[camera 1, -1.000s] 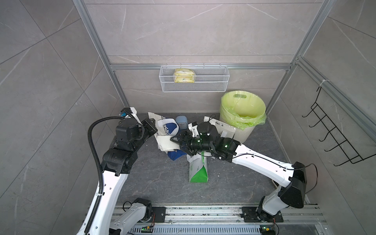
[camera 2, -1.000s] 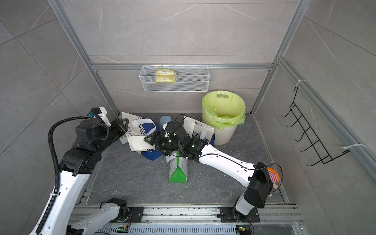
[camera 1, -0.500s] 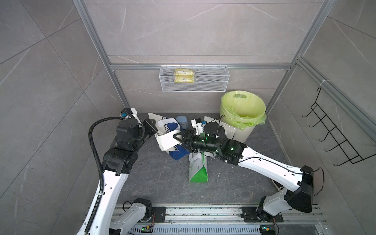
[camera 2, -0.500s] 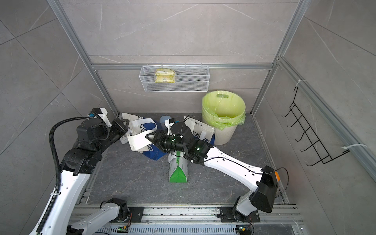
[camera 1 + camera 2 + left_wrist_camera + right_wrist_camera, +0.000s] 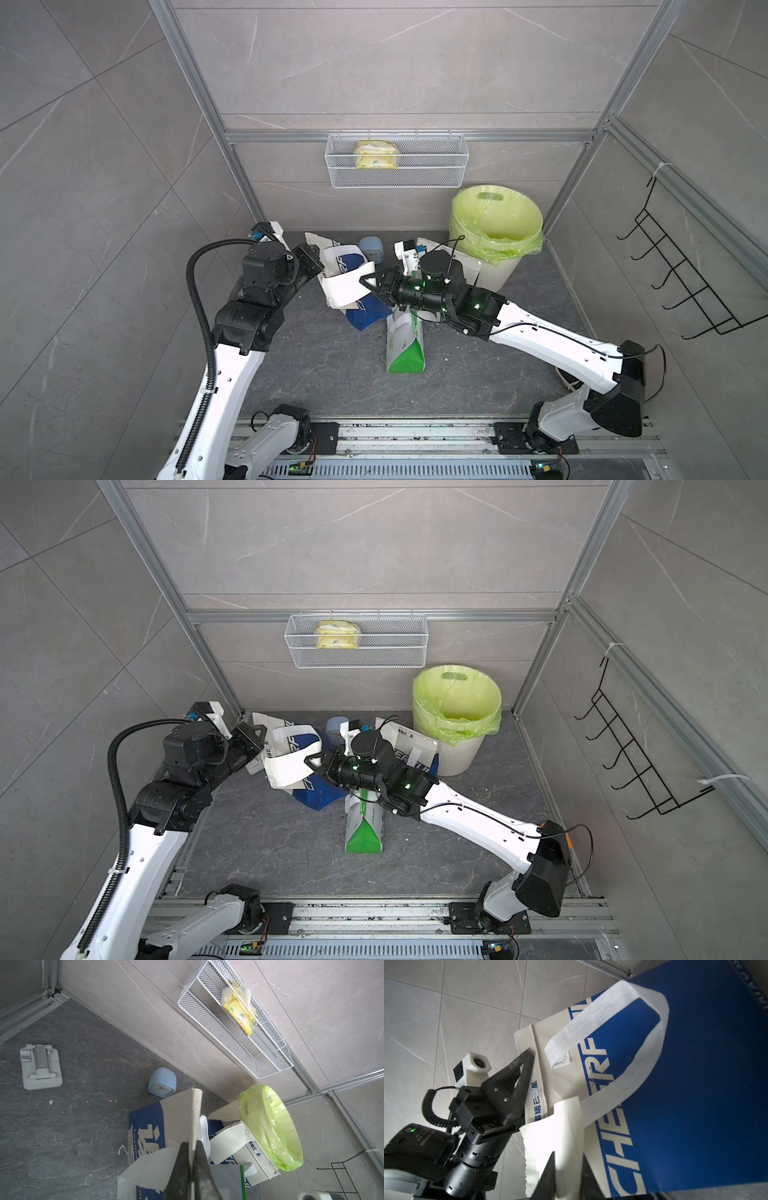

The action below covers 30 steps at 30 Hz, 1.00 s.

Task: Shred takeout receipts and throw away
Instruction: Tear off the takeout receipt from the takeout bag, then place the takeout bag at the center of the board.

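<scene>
Because your left gripper clamps the bag by its top edge to brace it, your right gripper, pinched narrow on the receipt hanging from that bag between them, seems placed to tear it free.

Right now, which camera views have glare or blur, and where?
Right wrist view: the receipt in the right claw glares white, no print legible, fingers dark and soft. Left wrist view: the left claw pinching the bag is dim and blurred; the bin is sharp. Both top views: evenly lit, crisp.
</scene>
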Tool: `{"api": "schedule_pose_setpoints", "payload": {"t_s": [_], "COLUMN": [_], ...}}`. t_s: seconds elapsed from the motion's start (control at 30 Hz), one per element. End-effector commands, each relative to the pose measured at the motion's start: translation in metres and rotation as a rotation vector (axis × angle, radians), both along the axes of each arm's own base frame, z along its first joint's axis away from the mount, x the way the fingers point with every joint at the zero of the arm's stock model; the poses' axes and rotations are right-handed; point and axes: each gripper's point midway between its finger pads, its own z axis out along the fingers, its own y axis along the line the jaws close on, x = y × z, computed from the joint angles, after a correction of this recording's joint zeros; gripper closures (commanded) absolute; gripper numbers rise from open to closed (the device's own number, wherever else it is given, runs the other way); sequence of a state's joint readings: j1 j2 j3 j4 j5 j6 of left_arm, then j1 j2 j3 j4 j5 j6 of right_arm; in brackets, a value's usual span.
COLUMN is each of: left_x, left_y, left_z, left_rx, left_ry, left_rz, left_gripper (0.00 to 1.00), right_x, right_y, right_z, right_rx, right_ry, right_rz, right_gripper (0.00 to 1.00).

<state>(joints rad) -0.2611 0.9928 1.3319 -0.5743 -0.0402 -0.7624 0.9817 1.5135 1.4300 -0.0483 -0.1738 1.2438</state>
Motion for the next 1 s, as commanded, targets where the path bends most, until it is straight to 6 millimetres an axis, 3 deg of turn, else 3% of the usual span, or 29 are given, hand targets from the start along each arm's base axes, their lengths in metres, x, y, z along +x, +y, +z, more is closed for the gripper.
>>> {"api": "schedule_pose_setpoints", "payload": {"t_s": [0.0, 0.17, 0.57, 0.97], "left_x": [0.004, 0.012, 0.035, 0.039], "left_y": [-0.003, -0.001, 0.000, -0.005], "left_z": [0.005, -0.020, -0.091, -0.113], "left_rx": [0.027, 0.103, 0.257, 0.288], "left_ry": [-0.037, 0.024, 0.197, 0.224], "left_rz": [-0.027, -0.029, -0.049, -0.088], "left_gripper": [1.00, 1.00, 1.00, 1.00], "right_x": [-0.002, -0.001, -0.014, -0.016], "right_y": [-0.003, -0.003, 0.012, 0.014], "right_z": [0.005, 0.006, 0.020, 0.022], "right_rx": [-0.005, -0.029, -0.040, -0.045], "right_ry": [-0.039, -0.093, -0.233, -0.280], "right_rz": [-0.005, -0.001, 0.059, 0.066], "right_gripper": [0.90, 1.00, 1.00, 1.00]}}
